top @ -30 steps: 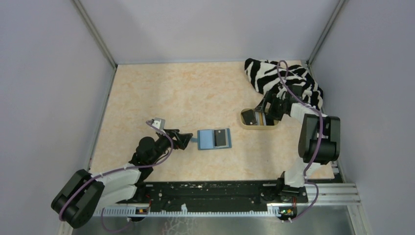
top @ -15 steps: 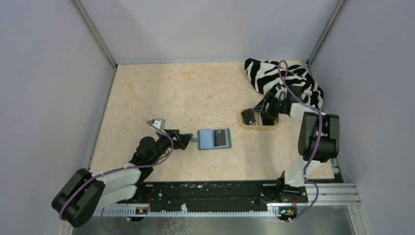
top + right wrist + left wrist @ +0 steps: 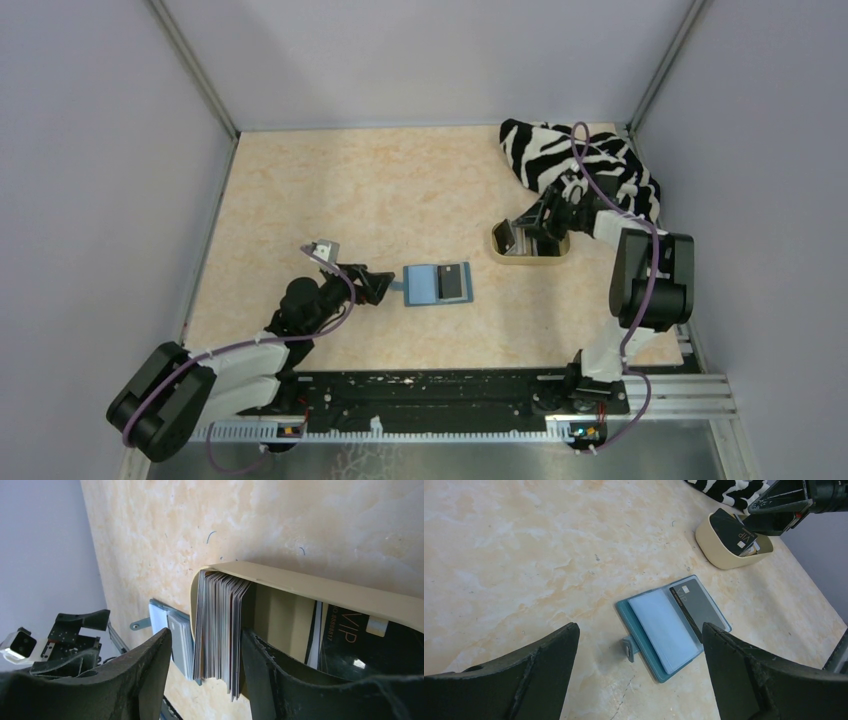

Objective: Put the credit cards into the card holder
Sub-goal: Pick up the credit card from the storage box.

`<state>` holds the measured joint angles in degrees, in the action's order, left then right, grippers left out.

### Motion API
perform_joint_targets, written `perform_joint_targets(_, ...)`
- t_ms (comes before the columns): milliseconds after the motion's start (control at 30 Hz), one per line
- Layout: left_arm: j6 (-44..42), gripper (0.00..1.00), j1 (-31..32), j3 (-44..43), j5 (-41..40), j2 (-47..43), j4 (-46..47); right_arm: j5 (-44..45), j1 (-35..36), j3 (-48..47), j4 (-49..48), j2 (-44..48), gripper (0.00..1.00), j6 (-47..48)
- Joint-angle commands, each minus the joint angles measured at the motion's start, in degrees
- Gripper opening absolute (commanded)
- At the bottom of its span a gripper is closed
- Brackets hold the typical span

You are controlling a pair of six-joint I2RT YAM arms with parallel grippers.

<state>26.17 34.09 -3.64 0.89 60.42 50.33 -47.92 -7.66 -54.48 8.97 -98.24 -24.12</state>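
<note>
Right wrist: right claw (image 3: 207, 636) straddles one card stack (image 3: 222, 610), unclenched; left claw (image 3: 639, 632) released.

Table (image 3: 524, 555): marbled beige top, looks like laminate, smooth, low sheen, a few small marks. Card holder (image 3: 664, 630): teal cover matt, leather-like (real or faux, can't tell); inner sleeves clear glossy plastic. Credit cards (image 3: 220, 625): thin plastic, black faces satin with gold print, stack edges pale. Tray (image 3: 711, 545): tan, smooth, matt, plastic look. Cloth (image 3: 580, 160): zebra-print fabric, soft, rumpled. Fingers (image 3: 539, 680) on my left gripper (image 3: 639, 629) and right gripper (image 3: 207, 634): black plastic, matt, finely grainy. Rail (image 3: 700, 392) by my bases: bare aluminium extrusion.
</note>
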Motion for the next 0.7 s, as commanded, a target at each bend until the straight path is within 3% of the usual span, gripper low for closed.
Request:
perform_joint_targets(0,0.4,0.98,0.0,-1.0,-0.3,0.4,0.3,-4.4,-0.2,-1.0,-1.5,-1.0,0.55,0.0)
perform_joint_targets(467,0.5,0.98,-0.1,-1.2,-0.3,0.5,0.1,-3.2,2.2,-2.6,2.0,-4.7,0.66,2.9)
perform_joint_targets(667,0.5,0.98,-0.1,-1.3,-0.3,0.6,0.0,-3.6,3.0,-3.3,3.0,-7.3,0.67,3.4)
